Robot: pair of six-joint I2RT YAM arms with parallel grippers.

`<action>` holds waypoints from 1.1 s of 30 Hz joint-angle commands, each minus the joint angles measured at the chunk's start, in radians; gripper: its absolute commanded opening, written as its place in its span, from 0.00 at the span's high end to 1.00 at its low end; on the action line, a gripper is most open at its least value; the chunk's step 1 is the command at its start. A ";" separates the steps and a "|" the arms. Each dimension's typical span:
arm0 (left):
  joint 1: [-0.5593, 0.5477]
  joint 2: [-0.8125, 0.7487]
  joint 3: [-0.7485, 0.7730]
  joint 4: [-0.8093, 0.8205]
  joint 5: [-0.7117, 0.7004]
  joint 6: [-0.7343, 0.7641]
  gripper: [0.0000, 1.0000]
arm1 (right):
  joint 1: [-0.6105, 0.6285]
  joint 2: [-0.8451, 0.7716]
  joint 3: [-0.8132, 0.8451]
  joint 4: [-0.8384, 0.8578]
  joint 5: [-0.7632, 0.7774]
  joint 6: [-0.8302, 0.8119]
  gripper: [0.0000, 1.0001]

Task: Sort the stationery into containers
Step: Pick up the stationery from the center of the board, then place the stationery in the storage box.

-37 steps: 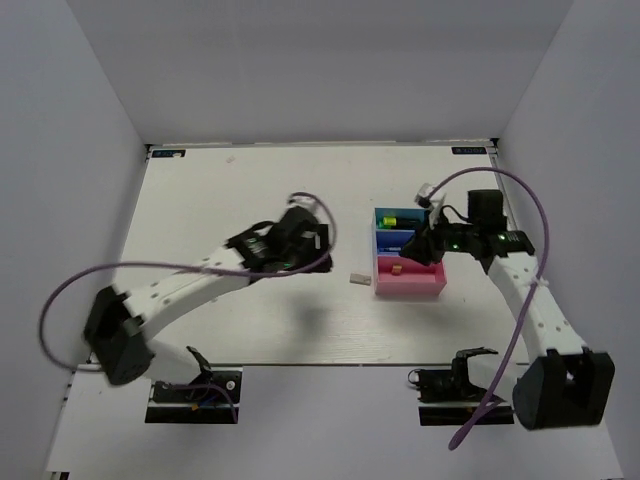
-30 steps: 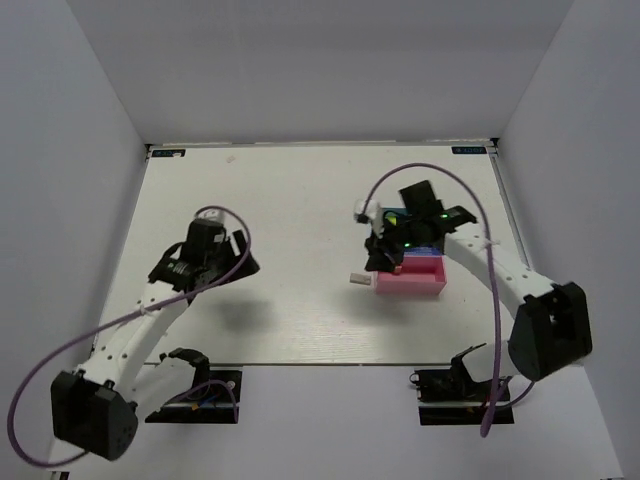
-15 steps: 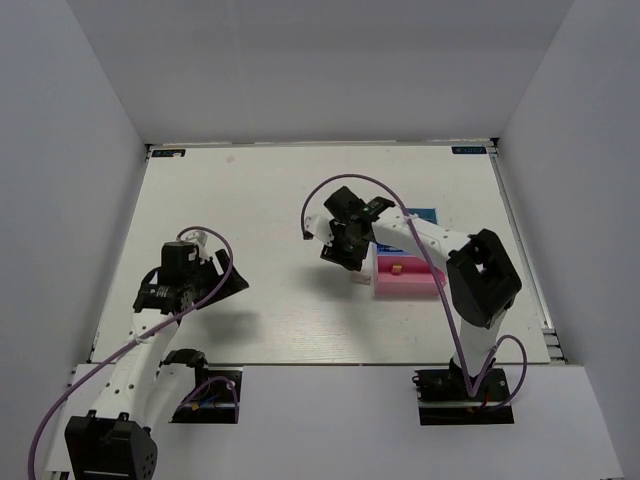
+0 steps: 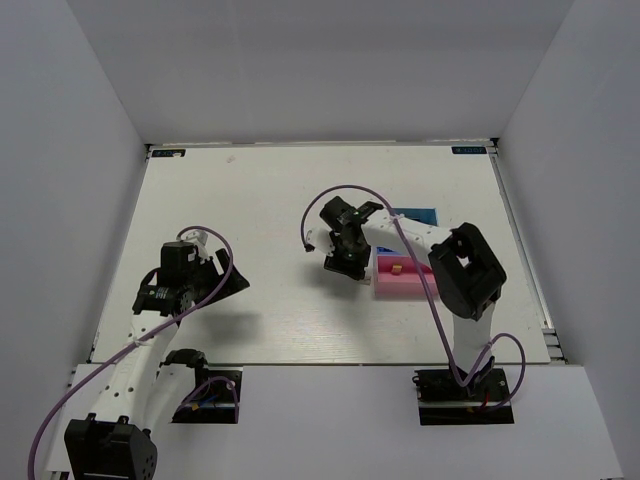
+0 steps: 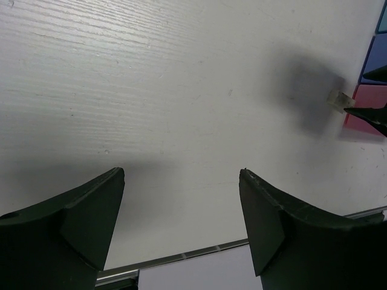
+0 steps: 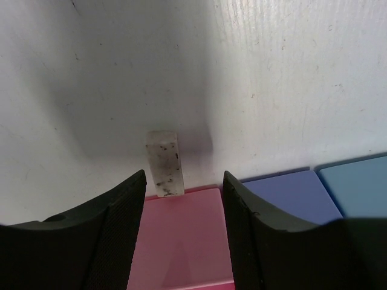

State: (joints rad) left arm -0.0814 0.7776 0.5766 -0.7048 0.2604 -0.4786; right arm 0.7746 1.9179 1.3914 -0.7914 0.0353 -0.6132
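A pale speckled eraser (image 6: 163, 163) lies on the table against the outer left wall of the organiser's pink bin (image 6: 181, 241); it also shows in the left wrist view (image 5: 338, 98). My right gripper (image 6: 184, 176) is open and empty, hovering just above the eraser and the pink bin's edge, and it covers part of the eraser in the top view (image 4: 348, 264). A second small eraser (image 4: 397, 267) lies inside the pink bin (image 4: 425, 285). The darker blue bin (image 6: 290, 193) and light blue bin (image 6: 354, 181) adjoin it. My left gripper (image 5: 181, 172) is open and empty over bare table at the left (image 4: 225, 283). Highlighters and pens are hidden.
The right arm's elbow (image 4: 465, 270) stands over the organiser's right side, hiding most of the blue bins. White walls enclose the table on three sides. The table's front edge rail (image 5: 181, 257) runs just below my left gripper.
My right gripper has swung left from over the organiser to above the loose eraser. My left arm has drawn back to the near left, gripper open.
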 commanded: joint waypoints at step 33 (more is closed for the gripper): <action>0.003 -0.014 -0.001 0.002 -0.006 0.012 0.13 | -0.003 -0.396 -0.023 -0.091 -0.392 -0.045 1.00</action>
State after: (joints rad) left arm -0.0814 0.7776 0.5766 -0.7036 0.2592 -0.4786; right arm 0.7700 1.6089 1.3487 -0.8455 -0.3016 -0.6415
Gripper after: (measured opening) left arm 0.864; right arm 0.245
